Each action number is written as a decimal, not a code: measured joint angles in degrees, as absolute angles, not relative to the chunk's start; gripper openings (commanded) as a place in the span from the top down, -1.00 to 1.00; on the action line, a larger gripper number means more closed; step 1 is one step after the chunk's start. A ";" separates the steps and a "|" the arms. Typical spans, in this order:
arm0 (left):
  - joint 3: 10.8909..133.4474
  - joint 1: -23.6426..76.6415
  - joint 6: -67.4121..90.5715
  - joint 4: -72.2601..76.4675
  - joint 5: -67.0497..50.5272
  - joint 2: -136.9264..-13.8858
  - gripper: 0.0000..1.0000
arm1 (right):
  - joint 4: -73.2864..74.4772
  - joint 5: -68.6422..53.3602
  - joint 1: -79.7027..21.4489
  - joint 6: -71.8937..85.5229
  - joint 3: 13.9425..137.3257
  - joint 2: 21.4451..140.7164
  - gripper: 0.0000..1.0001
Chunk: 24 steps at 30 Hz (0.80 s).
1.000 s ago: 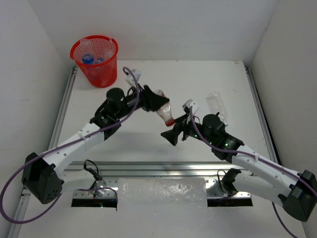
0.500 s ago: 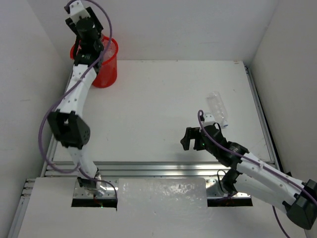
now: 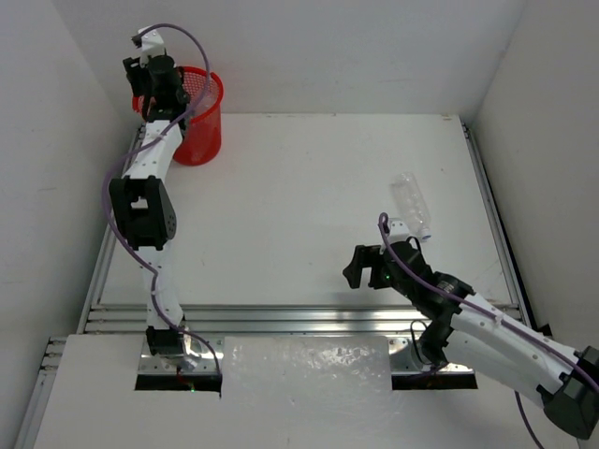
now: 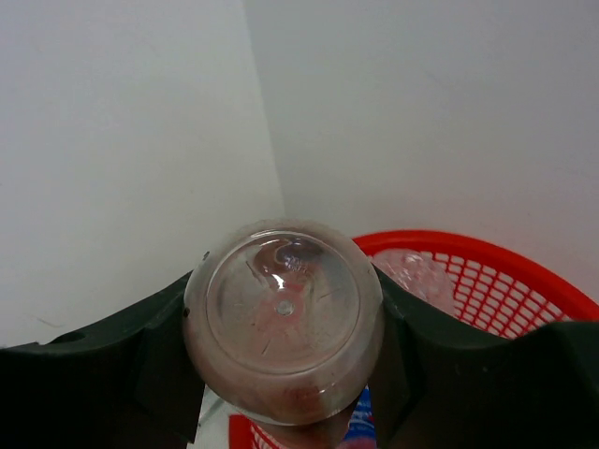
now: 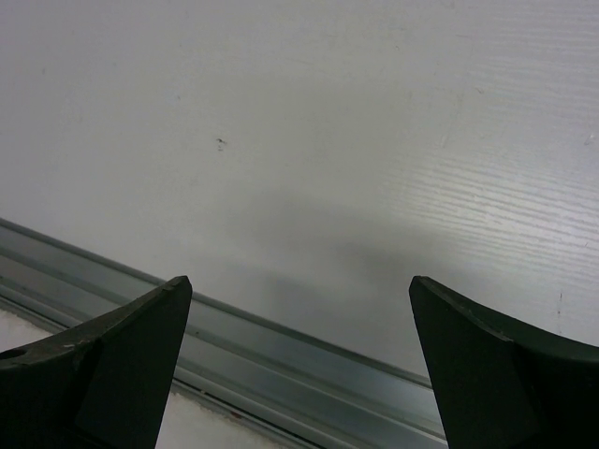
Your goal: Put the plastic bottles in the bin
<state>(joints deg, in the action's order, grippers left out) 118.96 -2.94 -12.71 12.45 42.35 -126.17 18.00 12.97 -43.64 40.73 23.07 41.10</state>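
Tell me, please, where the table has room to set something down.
The table is bare in the middle, between the red bin and the loose bottle. Crowded: the far-left corner, where the left claw holds a bottle above the bin.

I see the bin (image 3: pixel 204 122) in the table's (image 3: pixel 299 178) far-left corner, 1 held bottle (image 4: pixel 284 318) over its rim, 1 loose bottle (image 3: pixel 412 208) far right.

The left arm (image 3: pixel 140 201) reaches up tall toward the far left corner, the left gripper (image 3: pixel 154 89) with its fingers (image 4: pixel 112 365) clamped round a clear bottle (image 4: pixel 284 318), while the right arm (image 3: pixel 487 323) crouches low and bent, the right gripper (image 3: pixel 355 267) spread wide apart.
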 measured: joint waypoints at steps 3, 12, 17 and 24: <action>118.96 -4.01 -12.75 13.85 42.17 -126.17 -0.31 | 18.00 12.62 -43.66 40.73 23.07 42.57 -0.98; 119.20 -4.58 -7.49 8.86 37.50 -126.15 -0.81 | 18.13 12.40 -43.66 40.75 23.44 44.84 -0.98; 119.24 -4.54 -3.07 3.33 32.45 -125.34 -0.85 | 18.52 13.61 -43.55 40.40 26.17 48.29 -0.98; 114.17 -2.96 11.35 -16.16 22.52 -107.48 -0.89 | 22.63 15.40 -30.30 36.38 37.50 62.08 -0.98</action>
